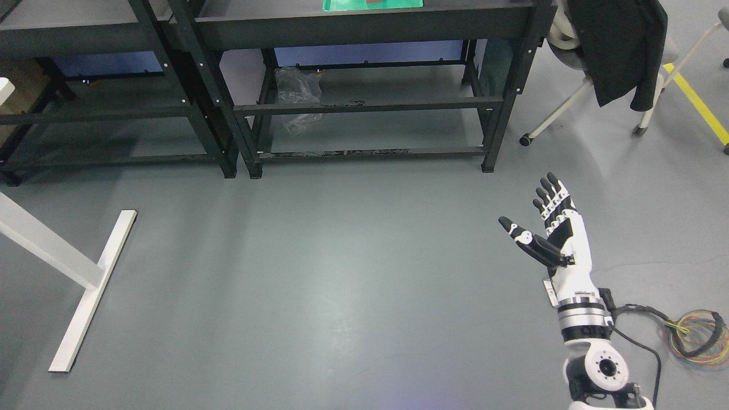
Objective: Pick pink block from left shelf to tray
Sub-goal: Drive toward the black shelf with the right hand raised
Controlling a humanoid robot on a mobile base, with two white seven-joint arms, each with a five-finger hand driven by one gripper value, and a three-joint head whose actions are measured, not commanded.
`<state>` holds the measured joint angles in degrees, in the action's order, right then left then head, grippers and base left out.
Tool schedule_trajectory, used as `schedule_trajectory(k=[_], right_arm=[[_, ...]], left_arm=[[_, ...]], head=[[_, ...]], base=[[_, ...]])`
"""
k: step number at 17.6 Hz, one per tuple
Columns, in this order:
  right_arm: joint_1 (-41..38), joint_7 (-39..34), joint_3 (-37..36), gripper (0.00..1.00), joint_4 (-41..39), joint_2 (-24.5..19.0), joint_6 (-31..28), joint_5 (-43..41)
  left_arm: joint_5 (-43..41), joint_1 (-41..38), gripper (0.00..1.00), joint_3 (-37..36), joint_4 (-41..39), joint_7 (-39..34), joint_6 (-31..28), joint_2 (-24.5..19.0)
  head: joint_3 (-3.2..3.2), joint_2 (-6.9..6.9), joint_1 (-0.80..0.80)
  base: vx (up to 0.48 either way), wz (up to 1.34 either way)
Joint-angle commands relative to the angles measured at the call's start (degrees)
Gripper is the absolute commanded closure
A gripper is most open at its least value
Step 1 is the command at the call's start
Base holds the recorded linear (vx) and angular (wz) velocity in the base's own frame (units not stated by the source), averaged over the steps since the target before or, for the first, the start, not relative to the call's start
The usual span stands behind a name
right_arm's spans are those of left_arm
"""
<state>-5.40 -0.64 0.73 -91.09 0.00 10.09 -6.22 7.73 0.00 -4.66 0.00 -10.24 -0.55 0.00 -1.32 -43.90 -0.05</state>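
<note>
Right hand (541,228) is up over the grey floor (342,296), with its fingers (551,196) spread wide and nothing in it. I see two dark shelves (364,102) ahead, well apart from my hand. On top of the nearer shelf sits a green tray (342,5), cut off by the edge. I can see only part of the pink block.

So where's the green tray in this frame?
In the head view the green tray sits at the top edge, centre, on the top of the right-hand black shelf unit, far from the open right hand.
</note>
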Motion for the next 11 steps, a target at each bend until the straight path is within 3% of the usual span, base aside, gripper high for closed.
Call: schedule_trajectory(k=[1, 9, 11], right_arm=[[-0.57, -0.32, 0.59, 0.0, -0.05, 1.0, 0.02, -0.11], [-0.57, -0.5, 0.67, 0.0, 0.13, 1.0, -0.52, -0.02], [-0.49, -0.5, 0.85, 0.01, 0.13, 1.0, 0.89, 4.52]], left_arm=[[0.0, 1.67, 0.0, 0.0, -1.0, -0.05, 0.02, -1.0], [0.0, 1.67, 0.0, 0.0, -1.0, -0.05, 0.02, -1.0], [0.0, 1.67, 0.0, 0.0, -1.0, -0.05, 0.02, -1.0]], head=[[0.0, 0.0, 0.0], [0.0, 0.0, 0.0], [0.0, 0.0, 0.0]], base=[[0.0, 0.0], [0.0, 0.0], [0.0, 0.0]])
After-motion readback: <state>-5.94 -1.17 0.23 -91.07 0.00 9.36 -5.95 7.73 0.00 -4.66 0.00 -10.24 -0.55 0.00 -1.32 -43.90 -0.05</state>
